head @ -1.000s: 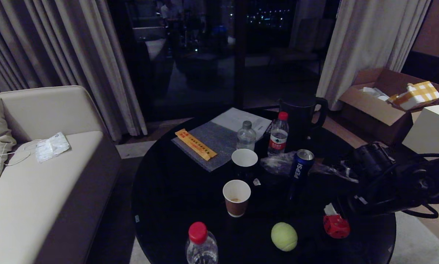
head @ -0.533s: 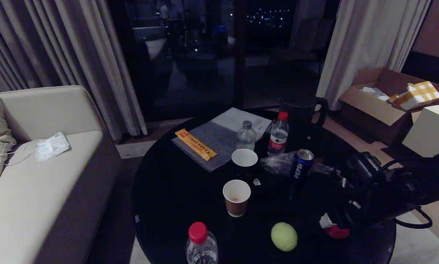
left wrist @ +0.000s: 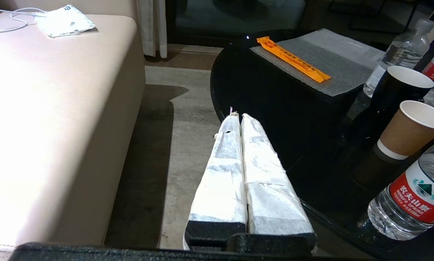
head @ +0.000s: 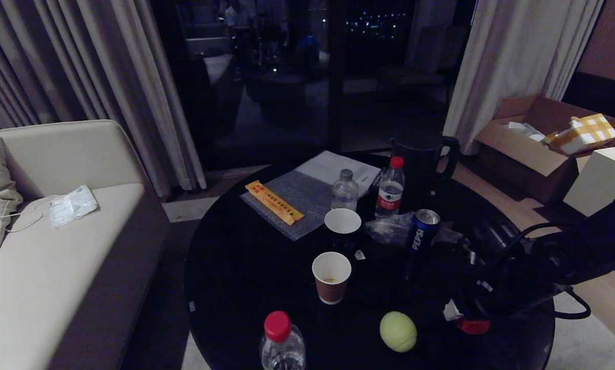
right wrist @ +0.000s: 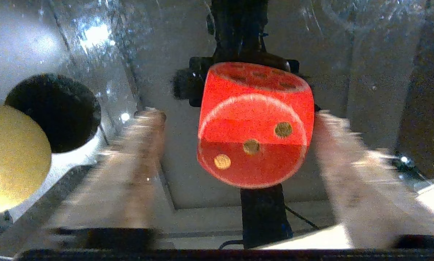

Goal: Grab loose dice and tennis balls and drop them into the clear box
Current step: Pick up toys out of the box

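Red rounded-corner plastic die with gold pips (right wrist: 255, 125), lower right of head view on glossy black round tabletop (head: 246, 277), bracketed by spread padded fingers (right wrist: 140, 159) of right gripper (right wrist: 238, 145), pads not yet touching. Risk judged: off-centre closing on slick rounded faces could squirt die across glass, or nudge fuzzy yellow-green tennis ball (head: 398, 331) just left. Left gripper (left wrist: 240, 119), cloth-wrapped fingers pressed together, idle beside beige sofa (left wrist: 50, 108); clear box not seen.
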Controlling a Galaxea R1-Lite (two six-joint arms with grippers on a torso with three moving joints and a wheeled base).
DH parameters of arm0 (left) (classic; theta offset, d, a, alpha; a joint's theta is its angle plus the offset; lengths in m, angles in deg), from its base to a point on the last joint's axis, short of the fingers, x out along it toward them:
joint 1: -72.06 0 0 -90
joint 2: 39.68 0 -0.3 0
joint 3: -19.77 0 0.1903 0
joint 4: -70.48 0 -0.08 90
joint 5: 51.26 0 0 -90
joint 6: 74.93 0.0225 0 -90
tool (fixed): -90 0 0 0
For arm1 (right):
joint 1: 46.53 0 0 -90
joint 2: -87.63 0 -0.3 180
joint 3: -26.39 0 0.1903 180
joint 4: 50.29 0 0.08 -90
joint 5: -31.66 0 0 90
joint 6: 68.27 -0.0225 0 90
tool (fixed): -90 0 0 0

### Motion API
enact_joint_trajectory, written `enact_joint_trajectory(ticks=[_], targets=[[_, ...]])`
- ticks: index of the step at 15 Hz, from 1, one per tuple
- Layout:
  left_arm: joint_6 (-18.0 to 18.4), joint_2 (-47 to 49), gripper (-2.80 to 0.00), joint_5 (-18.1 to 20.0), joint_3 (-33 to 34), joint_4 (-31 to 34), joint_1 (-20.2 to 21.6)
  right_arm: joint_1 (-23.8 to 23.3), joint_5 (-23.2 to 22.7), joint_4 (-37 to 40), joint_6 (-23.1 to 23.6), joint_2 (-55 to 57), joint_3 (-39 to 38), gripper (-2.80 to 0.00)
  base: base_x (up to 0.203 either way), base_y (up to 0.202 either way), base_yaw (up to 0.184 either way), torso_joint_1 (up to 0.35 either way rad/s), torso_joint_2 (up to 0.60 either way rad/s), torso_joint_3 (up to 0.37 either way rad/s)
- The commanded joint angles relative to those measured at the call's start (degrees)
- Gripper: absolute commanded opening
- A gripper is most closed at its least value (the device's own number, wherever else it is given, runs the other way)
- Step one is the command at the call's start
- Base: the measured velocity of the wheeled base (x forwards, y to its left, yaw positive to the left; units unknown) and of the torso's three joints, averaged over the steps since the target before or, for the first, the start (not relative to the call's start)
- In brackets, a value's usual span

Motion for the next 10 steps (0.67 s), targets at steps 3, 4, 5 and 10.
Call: enact_joint_trajectory(ticks=[3, 4, 5, 10], targets=[[-0.06, 0.09, -2.8, -0.06, 0.09, -0.04, 0.0, 0.21, 0.27, 0.1, 0.11, 1.46, 0.84, -2.8, 0.0, 0.0, 0.0, 0.0, 0.0, 0.0], [-0.06, 0.09, -2.8, -0.06, 0.09, -0.04, 0.0, 0.21, 0.35, 0.19, 0.11, 1.31, 0.61, -2.8, 0.0, 0.0, 0.0, 0.0, 0.0, 0.0], [-0.06, 0.09, -2.8, 0.03, 0.09, -0.04, 0.0, 0.17, 0.63, 0.19, 0.11, 0.86, 0.34, -2.8, 0.0, 0.0, 0.0, 0.0, 0.0, 0.0], [-0.06, 0.09, -2.8, -0.06, 0.09, -0.04, 0.0, -0.14, 4.43, 0.67, 0.16, -9.51, -1.48, -2.8, 0.0, 0.0, 0.0, 0.0, 0.0, 0.0]])
